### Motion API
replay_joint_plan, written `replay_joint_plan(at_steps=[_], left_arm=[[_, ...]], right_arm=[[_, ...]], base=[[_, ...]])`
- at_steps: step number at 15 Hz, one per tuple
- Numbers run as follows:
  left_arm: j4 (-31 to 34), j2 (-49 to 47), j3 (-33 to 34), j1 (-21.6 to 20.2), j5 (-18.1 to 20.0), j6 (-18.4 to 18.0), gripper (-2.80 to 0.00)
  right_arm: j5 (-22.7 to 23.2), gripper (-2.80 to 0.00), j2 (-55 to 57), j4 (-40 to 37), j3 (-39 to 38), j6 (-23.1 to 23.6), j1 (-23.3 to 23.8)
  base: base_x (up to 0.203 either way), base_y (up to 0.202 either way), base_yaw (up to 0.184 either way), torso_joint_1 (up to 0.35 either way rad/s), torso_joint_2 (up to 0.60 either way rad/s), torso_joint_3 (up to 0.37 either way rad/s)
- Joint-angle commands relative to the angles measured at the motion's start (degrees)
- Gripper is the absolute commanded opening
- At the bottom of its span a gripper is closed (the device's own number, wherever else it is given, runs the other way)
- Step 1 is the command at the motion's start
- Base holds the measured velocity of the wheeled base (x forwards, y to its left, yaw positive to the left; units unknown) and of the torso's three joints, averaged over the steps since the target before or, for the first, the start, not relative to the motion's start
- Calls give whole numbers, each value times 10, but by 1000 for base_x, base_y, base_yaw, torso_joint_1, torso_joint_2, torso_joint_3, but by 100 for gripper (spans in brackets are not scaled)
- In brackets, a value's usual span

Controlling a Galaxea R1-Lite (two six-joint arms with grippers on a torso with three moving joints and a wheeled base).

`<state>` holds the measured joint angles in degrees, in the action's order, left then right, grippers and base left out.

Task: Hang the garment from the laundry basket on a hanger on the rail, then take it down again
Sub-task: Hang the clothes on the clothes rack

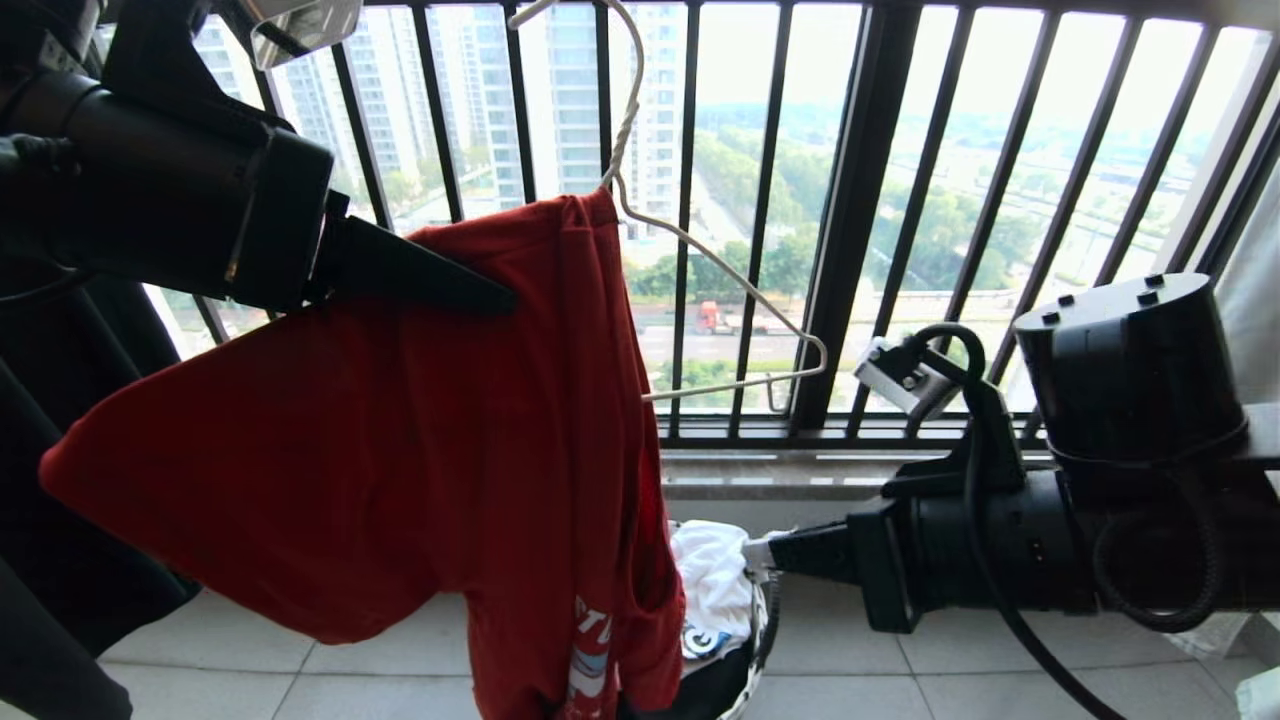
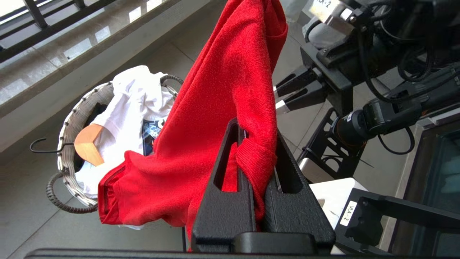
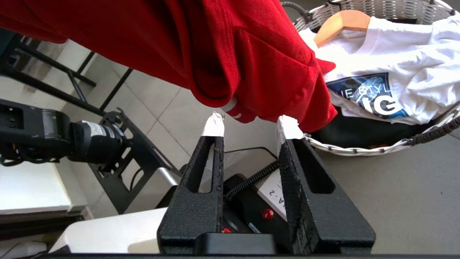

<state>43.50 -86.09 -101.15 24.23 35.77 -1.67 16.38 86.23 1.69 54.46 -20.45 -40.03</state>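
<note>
Garment (image 1: 400,420) hanging lengthwise downward, collar up

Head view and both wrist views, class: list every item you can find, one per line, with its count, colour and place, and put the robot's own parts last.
Hooded sweatshirt: one, red, hanging from the hanger's left side, above the basket.
Wire hanger: one, off-white, before the window railing, right side bare.
Laundry basket: one, white woven with dark handles, on the tiled floor.
White garment: one, with dark print, lying in the basket.
Wooden hanger: one, light wood, in the basket under the white garment's collar.
Window railing: one, dark vertical bars, behind everything.
Left gripper: one, black, fingers shut on the sweatshirt's fabric.
Right gripper: one, black, white-tipped fingers apart to the right of the sweatshirt.
</note>
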Motion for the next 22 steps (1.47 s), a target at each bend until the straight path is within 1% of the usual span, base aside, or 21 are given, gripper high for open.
replay_joint_plan(at_steps=[1,2,7,8,10,12,13,16,18,22], left_arm=[[-16,1,19,-5,2,-1,-280],[-20,-6,18,-5,2,0,-280],[-46,-11,19,-5,4,0,-280],[-46,-11,20,-5,4,0,-280],[-46,-11,20,-4,4,0,-280],[-46,-9,21,-4,5,0,-280],[-46,-8,24,-4,5,0,-280],[-46,-7,24,-3,6,0,-280],[-46,-5,24,-3,6,0,-280],[-47,-5,24,-2,6,0,-280]], right_arm=[[-37,0,58,11,6,-27,-26],[-38,0,60,17,10,-47,-32],[-52,0,73,21,16,-54,-34],[-59,0,76,25,20,-56,-35],[-83,0,89,60,21,-75,-34],[-125,0,97,76,20,-76,-34],[-139,0,97,78,22,-75,-34],[-157,0,103,85,23,-72,-34],[-188,0,116,119,22,-66,-34],[-193,0,117,123,24,-64,-49]], base=[[0,0,0,0,0,0],[0,0,0,0,0,0],[0,0,0,0,0,0],[0,0,0,0,0,0],[0,0,0,0,0,0],[0,0,0,0,0,0],[0,0,0,0,0,0],[0,0,0,0,0,0],[0,0,0,0,0,0],[0,0,0,0,0,0]])
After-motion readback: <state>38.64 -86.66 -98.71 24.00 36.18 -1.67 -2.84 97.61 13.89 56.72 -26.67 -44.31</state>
